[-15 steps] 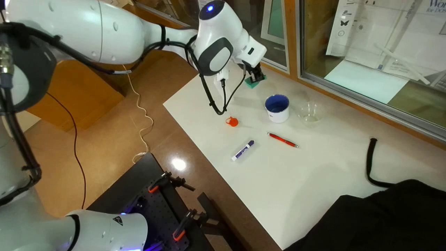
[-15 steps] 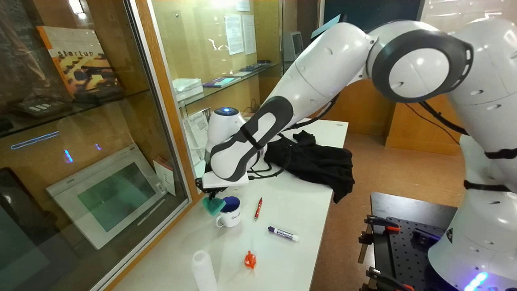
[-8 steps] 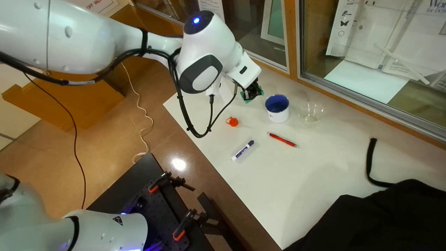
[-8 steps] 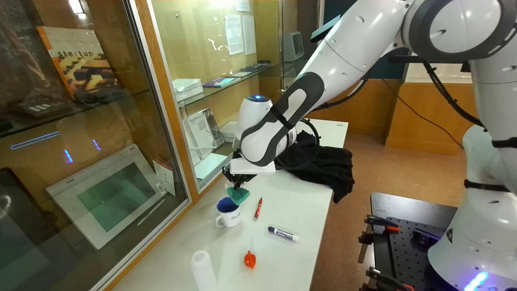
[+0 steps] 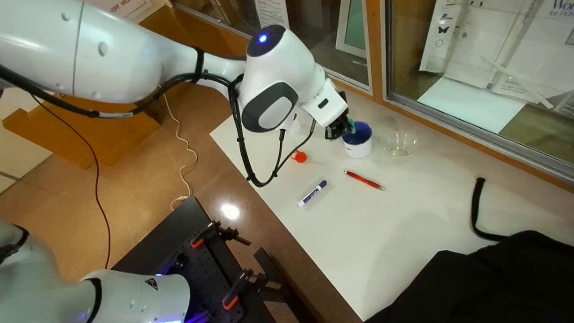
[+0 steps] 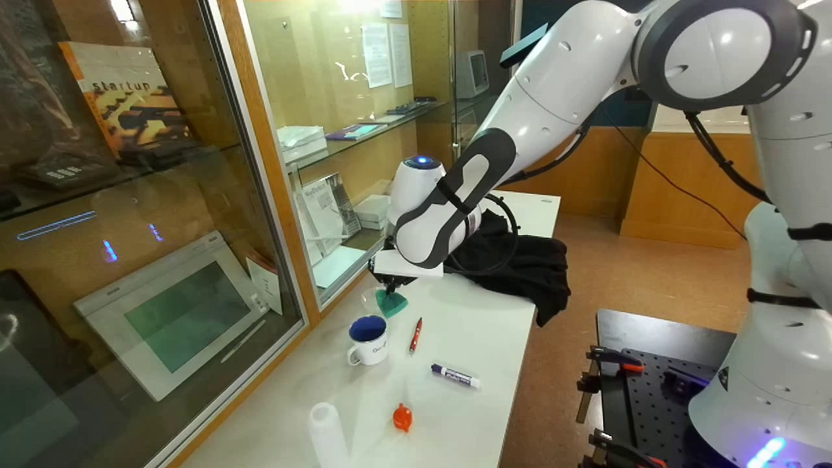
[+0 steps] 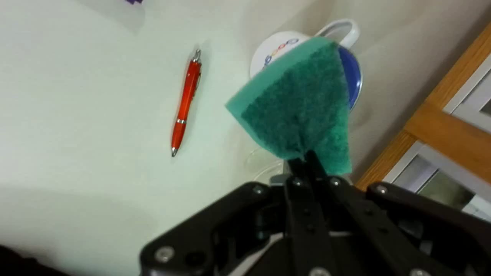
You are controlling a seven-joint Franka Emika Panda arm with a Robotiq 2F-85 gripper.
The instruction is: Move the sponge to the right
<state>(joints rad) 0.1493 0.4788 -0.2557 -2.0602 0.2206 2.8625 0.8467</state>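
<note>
In an exterior view, looking steeply down, the robot base (image 5: 139,295) is lower left; in an exterior view, looking along the bench (image 6: 468,325), lower right. The wrist view looks closely past the hand (image 7: 303,160); all share the pen (image 7: 187,100).

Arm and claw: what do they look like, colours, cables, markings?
The arm is glossy white, with rounded segments and dark grey joint trim. Black cables run outside it, held by black straps. A blue light glows in a dark cap; a black label marks the base. The claw is black with silver screw heads.
</note>
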